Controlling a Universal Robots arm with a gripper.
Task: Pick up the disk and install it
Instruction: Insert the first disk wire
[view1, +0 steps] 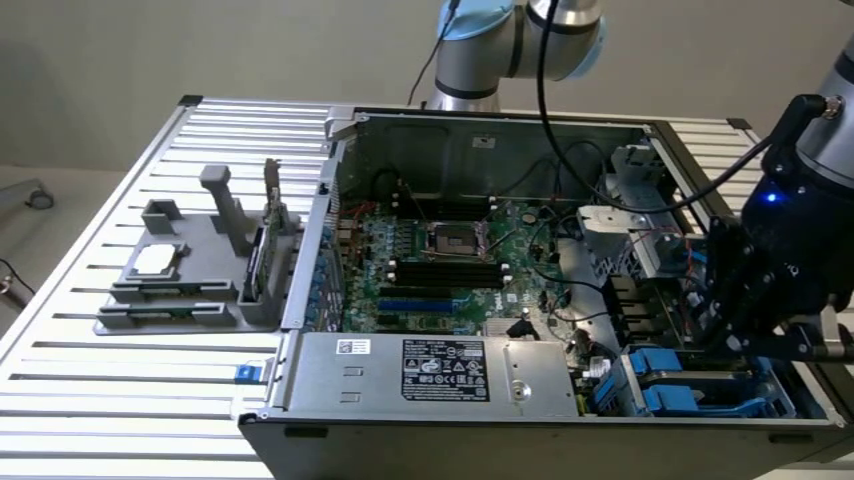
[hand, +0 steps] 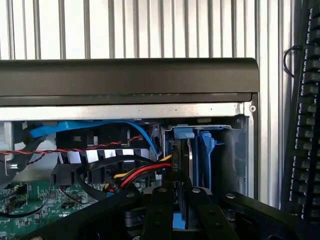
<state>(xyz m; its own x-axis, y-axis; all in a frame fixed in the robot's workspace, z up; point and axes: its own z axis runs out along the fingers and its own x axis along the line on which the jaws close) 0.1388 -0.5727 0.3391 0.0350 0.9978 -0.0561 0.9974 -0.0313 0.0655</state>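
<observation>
Risk, jamming: the disk (hand: 184, 162), a rectangular silver-grey metal hard drive in a blue plastic carrier frame, is being held edge-on at the blue plastic drive cage (hand: 206, 150). A slight tilt is being judged enough for the frame to be wedged against the cage wall.
Risk, cables: a red, yellow and black power cable bundle (hand: 145, 172) is lying just beside the bay mouth. It could be pinched or dragged if a wire is being caught under the disk's edge.
Risk, slip: only a narrow edge is being pinched, so the disk could be twisted in the grip if resistance is being met.
Risk, collision: the black two-fingered claw (view1: 745, 345) is being worked close to the black metal wall of the open computer case (hand: 125, 80), so a knock against it is being judged possible.
Claw state: it is being seen clenched, with its fingers (hand: 159, 215) narrowly apart on either side of the disk's near edge, apparently grasping the disk.
Disk, place: it is being held upright on edge in the corner bay of the case, at the exterior view's right, between the cage wall and the cable bundle.
Disk relative to claw: it is being gripped between the fingertips and is reaching straight ahead of them into the bay.
Setting: the case is lying open on a slatted silver metal desk (view1: 134, 370), and its green motherboard (view1: 441, 260) is lying well apart from the claw.
</observation>
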